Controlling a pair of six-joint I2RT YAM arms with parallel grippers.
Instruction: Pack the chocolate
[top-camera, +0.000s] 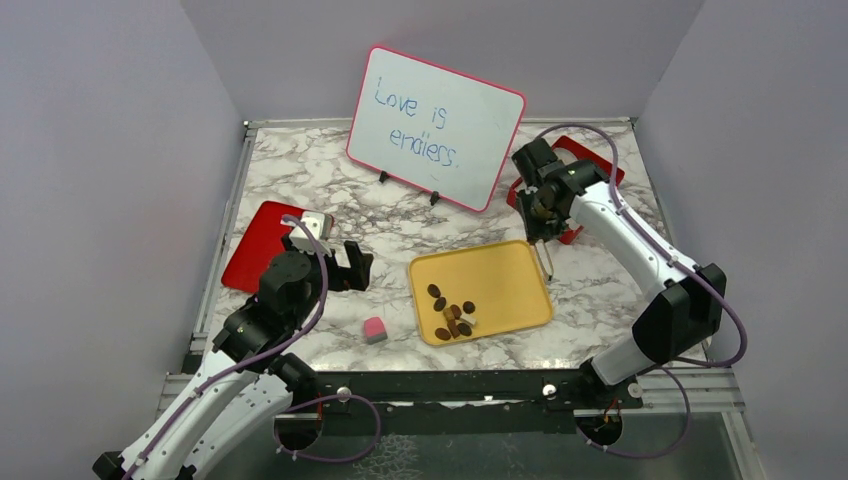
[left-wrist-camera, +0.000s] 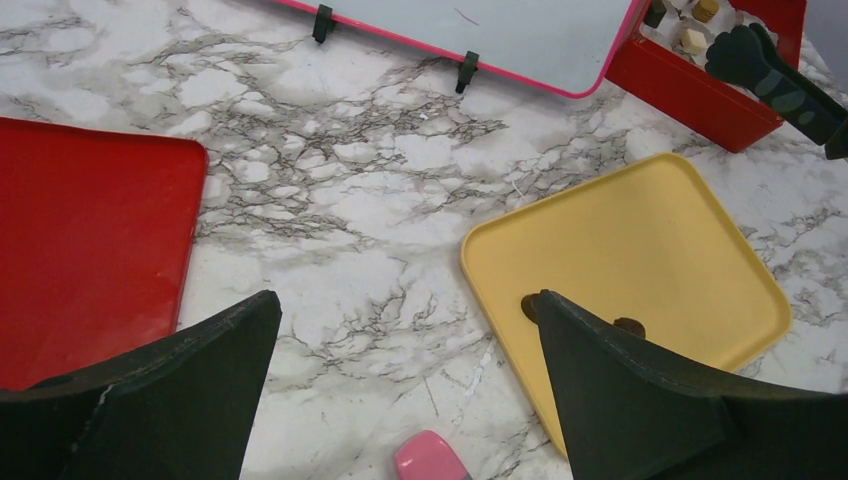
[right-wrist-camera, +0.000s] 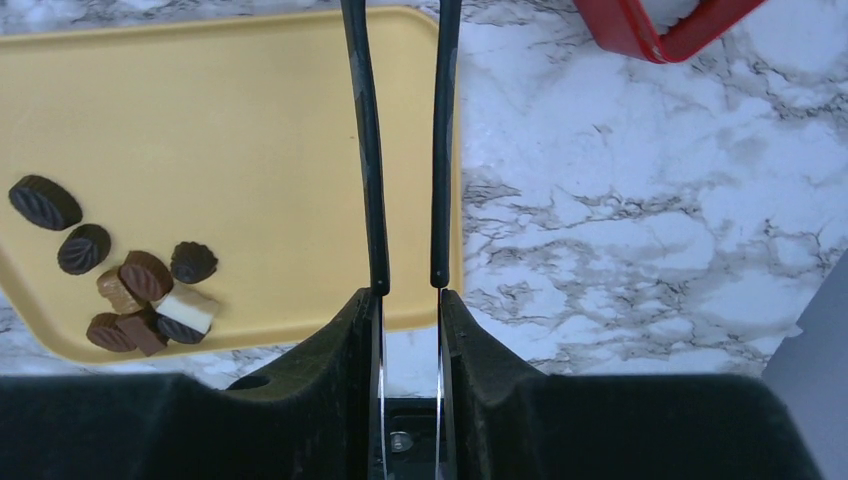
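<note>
Several chocolate pieces, mostly dark brown with one cream-white, lie in a cluster at the near left of the yellow tray. They also show in the right wrist view. My right gripper is shut on thin metal tongs whose black-tipped arms stand apart with nothing between them, above the tray's right edge. My left gripper is open and empty over the marble left of the tray. More pieces sit in the red box.
A pink-and-white cube lies near the front, left of the tray. A flat red lid lies at the left. A whiteboard stands at the back. The red box sits behind my right gripper.
</note>
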